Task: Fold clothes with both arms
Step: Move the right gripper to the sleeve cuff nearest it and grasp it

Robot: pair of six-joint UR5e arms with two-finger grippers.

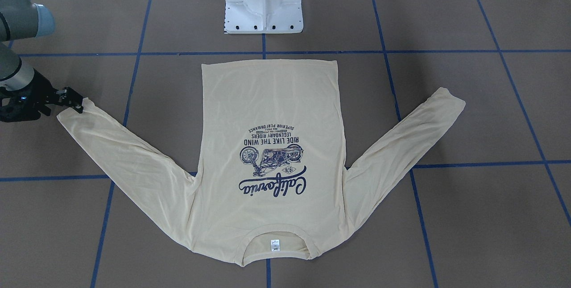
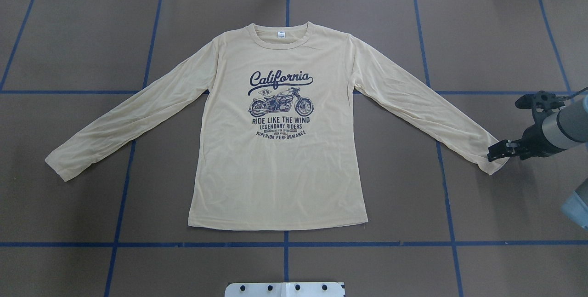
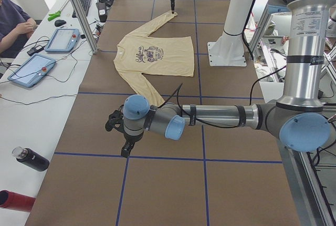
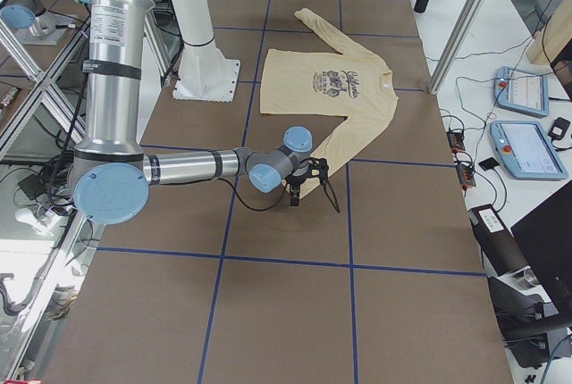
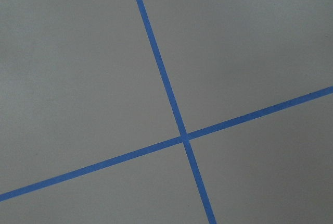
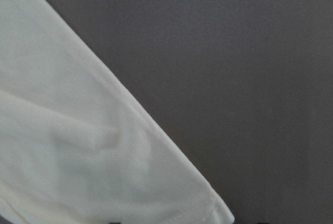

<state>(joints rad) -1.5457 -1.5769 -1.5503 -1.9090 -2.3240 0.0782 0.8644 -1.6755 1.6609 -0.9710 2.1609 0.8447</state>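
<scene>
Front view: the T-shirt (image 1: 272, 145) lay flat on the table (image 1: 468, 216), print up. My right gripper (image 1: 73, 102) touched the cuff (image 1: 67, 116) at the shirt's 9 o'clock, and I couldn't read its grip. Overhead, that cuff sat at 3 o'clock. Left side view: the left gripper (image 3: 125, 150) hung apart from the shirt at 6 o'clock, jaws unreadable.

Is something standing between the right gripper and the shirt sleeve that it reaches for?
Nothing visible does. The right gripper is at the sleeve cuff of the T-shirt, with only bare table beside it.
</scene>
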